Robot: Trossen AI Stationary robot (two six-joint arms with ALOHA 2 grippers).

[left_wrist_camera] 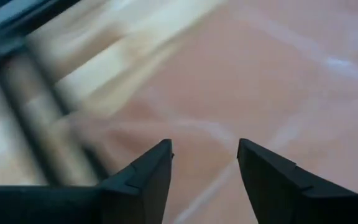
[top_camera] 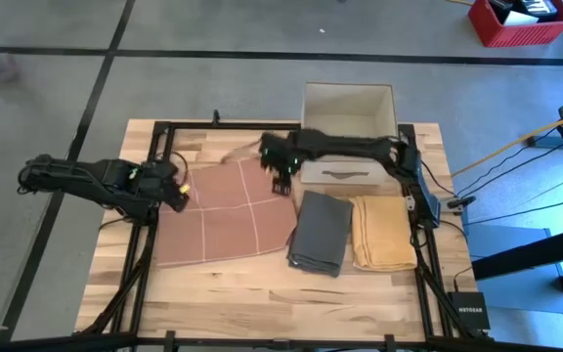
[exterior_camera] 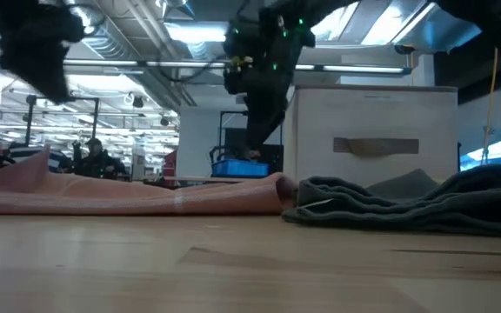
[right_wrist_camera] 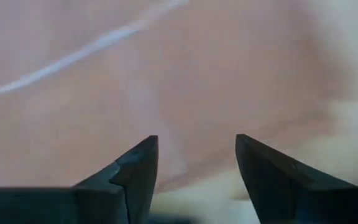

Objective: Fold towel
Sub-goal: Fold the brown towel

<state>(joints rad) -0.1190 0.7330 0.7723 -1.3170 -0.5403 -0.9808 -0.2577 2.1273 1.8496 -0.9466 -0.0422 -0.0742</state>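
Currently the pink towel (top_camera: 225, 215) lies spread on the wooden table (top_camera: 262, 303), left of centre, pale grid lines showing on its upper face. Far edge looks slightly rumpled near the right arm; otherwise flat.

Left gripper (top_camera: 177, 192) sits over the towel's left far corner. Left wrist view: fingers (left_wrist_camera: 143, 180) parted, pink cloth and a pale stripe visible in the gap, nothing pinched between them. Blurred table edge and frame bar beside.

Right gripper (top_camera: 280, 179) sits over the towel's right far corner, arm reaching in from the right across the box front. Right wrist view: fingers (right_wrist_camera: 135, 174) likewise apart, cloth below, nothing in their grasp. Low view shows this gripper (exterior_camera: 263, 117) raised clear above the cloth.

Judgement: both claws standing at matching corners, empty, suggests a fold pass is either just set down or about to be picked up. Symmetric placement keeps the edge straight when lifted.

To the right of the towel: a grey folded towel (top_camera: 321, 233) and, touching it, a yellow folded towel (top_camera: 381, 232). Probably finished pieces, parked out of the working area. A white box (top_camera: 348, 122) stands behind them at the far table edge.
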